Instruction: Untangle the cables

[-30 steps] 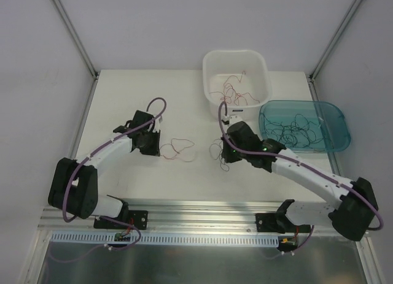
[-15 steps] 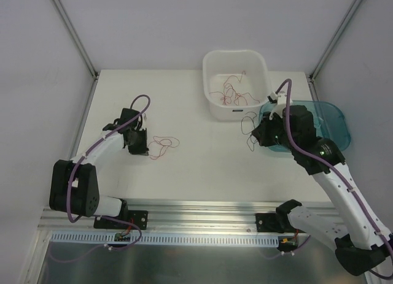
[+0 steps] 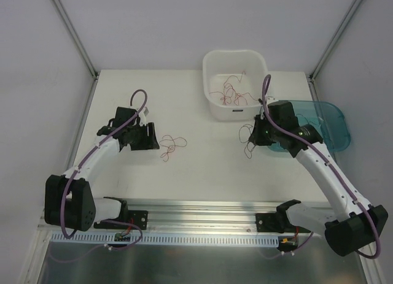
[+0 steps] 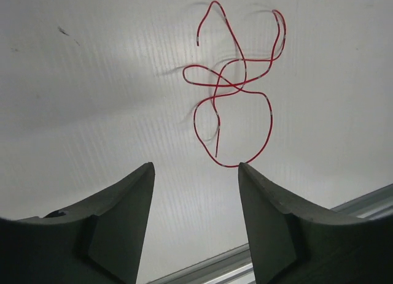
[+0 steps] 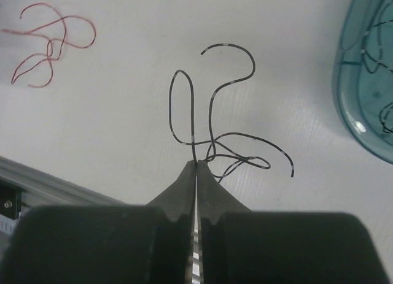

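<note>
Top, left-wrist and right-wrist views. A thin red wire [image 4: 233, 88] lies loose on the white table [image 3: 202, 173] in several crossing loops, just beyond the left gripper [image 4: 195, 173] and not touching it. A thin black wire [image 5: 227, 130], curled into open hooks and loops, hangs from the right gripper [image 5: 196, 167] near the blue tray [image 3: 344, 127].

The left arm reaches across the left half of the table; its jaws stand apart and hold nothing. The right arm extends forward beside the tray, with its jaws pressed together on the black wire.

Counts: two arms, two containers, one red wire on the table and one black wire held. The white tub [image 3: 236, 52] contains several red strands [image 3: 233, 94]; the tray contains black strands [image 5: 381, 57], number unclear.
</note>
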